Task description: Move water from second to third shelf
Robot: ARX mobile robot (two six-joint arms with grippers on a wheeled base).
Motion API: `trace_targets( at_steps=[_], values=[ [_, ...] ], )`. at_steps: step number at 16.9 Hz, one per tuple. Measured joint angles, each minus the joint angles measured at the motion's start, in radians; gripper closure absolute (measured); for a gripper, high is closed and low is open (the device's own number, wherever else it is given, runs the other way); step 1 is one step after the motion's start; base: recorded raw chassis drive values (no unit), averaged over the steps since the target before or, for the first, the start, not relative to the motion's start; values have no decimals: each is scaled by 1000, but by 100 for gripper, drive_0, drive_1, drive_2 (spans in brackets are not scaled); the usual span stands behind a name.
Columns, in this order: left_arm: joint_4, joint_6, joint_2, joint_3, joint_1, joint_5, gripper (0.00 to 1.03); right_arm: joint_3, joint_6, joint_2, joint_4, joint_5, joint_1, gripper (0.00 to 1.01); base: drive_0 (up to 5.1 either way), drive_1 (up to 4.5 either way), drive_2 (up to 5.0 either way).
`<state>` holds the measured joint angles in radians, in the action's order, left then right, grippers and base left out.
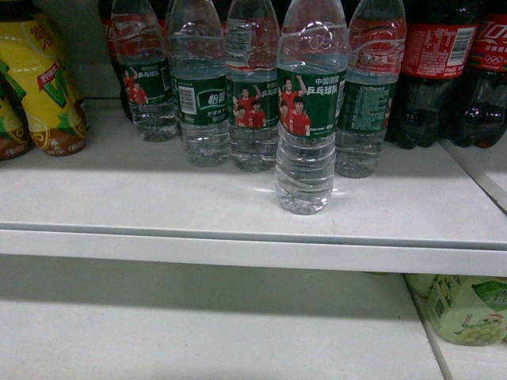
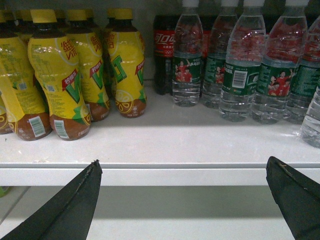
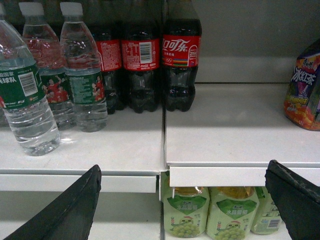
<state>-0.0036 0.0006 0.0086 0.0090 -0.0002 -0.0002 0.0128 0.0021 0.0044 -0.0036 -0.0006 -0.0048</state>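
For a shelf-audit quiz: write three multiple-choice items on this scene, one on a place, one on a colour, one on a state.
1. The front water bottle stands:
A. ahead of the water row
B. behind the cola bottles
C. on the lower shelf

2. The water labels are:
A. blue
B. dark green
C. orange

3. The left gripper is:
A. shut on a bottle
B. open, holding nothing
C. out of view

Answers:
1 A: it stands nearer the shelf edge than the others.
2 B: green with red-shirted figures.
3 B: its fingers are spread below the shelf.

The front water bottle (image 1: 304, 111) reads 中国国家乒乓球队 on its green label; the near cola bottle (image 3: 181, 55) shows 可口可乐 in white script.
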Motion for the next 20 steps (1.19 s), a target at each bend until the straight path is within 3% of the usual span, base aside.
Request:
trace_targets(
  at_steps=[1,2,3,4,6,9,13,17,20],
  values=[
    [0,0,0,0,0,0,5,0,0,0,-1,0,0,3,0,0,0],
    [0,0,0,0,0,0,5,13,23,13,-54,15,5,3,0,0,0],
    [0,0,0,0,0,0,5,87,101,232,47,-26,-60,3,0,0,0],
    [0,0,0,0,0,0,5,288,97,534,305,-53,-59,3,0,0,0],
    [0,0,0,0,0,0,5,374,79,684,382,-51,-21,3,0,0,0],
    [0,0,0,0,0,0,5,460,63,874,453,-18,78,3,0,0,0],
    [0,0,0,0,0,0,5,463,49,1142,609,49,278,3,0,0,0],
    [0,0,0,0,0,0,5,537,50,1346,640,68,370,3,0,0,0],
    [0,0,0,0,0,0,5,583,58,1414,626,50,420,3,0,0,0]
  ],
)
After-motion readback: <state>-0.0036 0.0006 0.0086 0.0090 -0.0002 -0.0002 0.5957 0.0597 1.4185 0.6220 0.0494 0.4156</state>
